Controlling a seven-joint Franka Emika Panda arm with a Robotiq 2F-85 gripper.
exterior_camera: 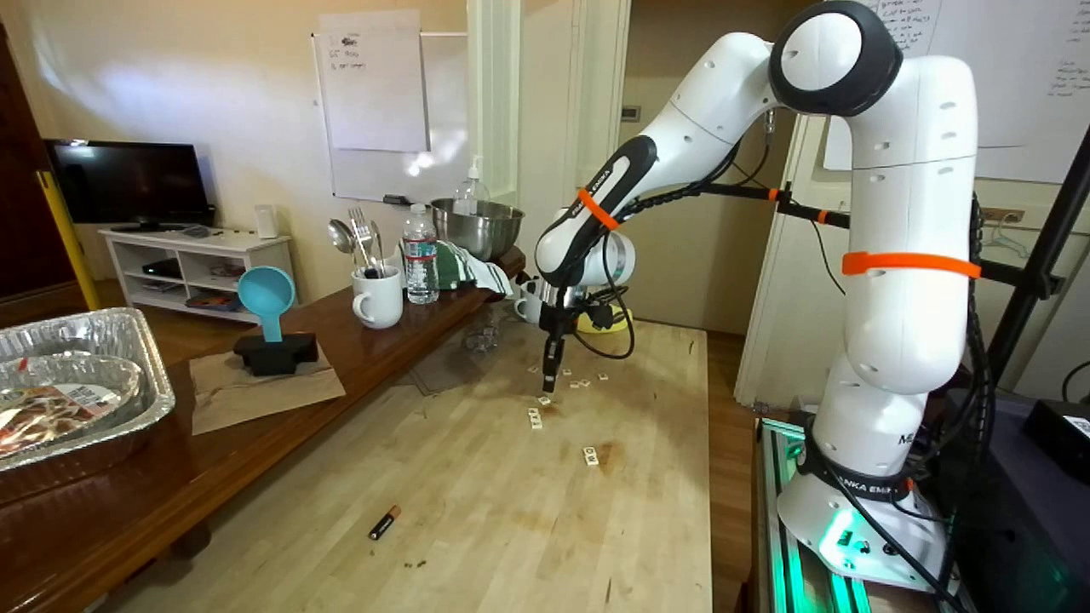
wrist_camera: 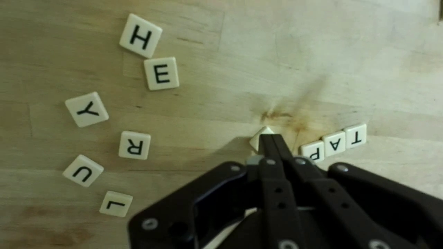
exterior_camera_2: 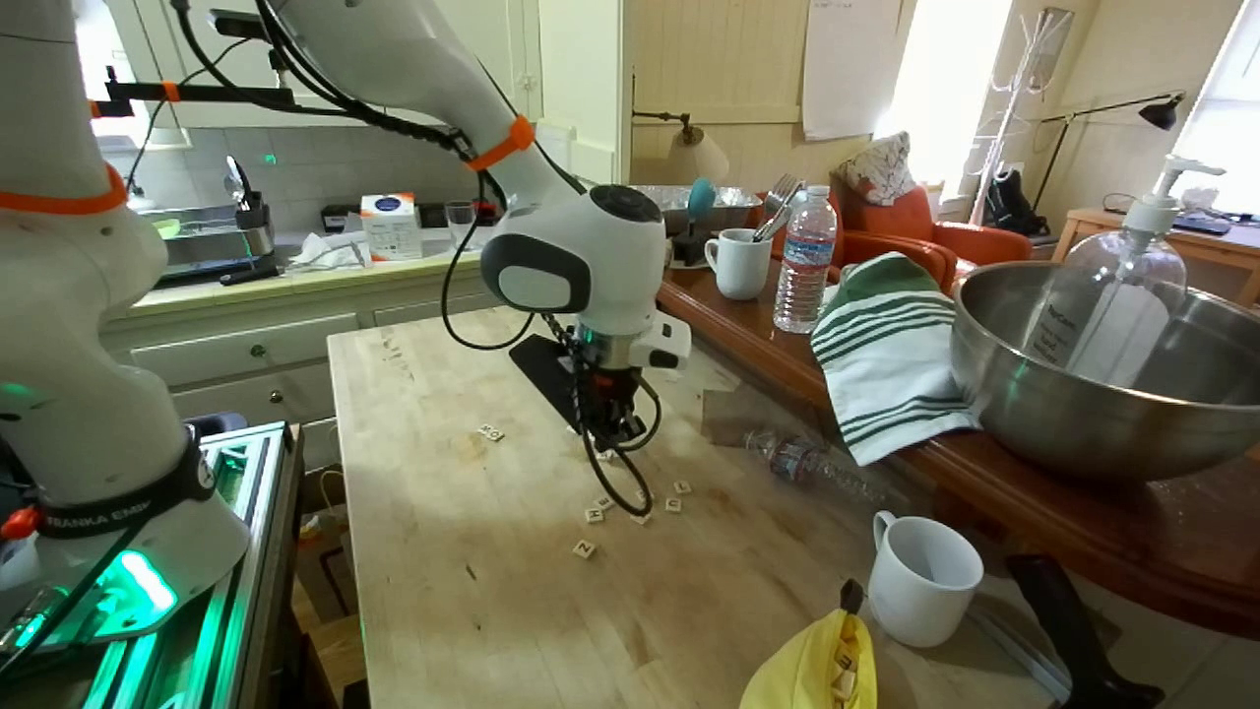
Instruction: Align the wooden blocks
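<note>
- Beneath my arm: one bench, pale wood.
- My pincer, pressed together, low over the bench.
- Row of three wooden blocks, P, A, T, near my pincer.
- Pair of wooden blocks, apart from that row.
- Six lettered wooden blocks, scattered loose.
- One wooden block, partly hidden behind my pincer; contact unclear.

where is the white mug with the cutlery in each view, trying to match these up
In an exterior view: the cutlery mug is left of centre, around mid-height.
In an exterior view: the cutlery mug is right of centre, in the upper half.
Wrist view: not in it.
Shared landmark: the letter tiles, in all three.
</note>
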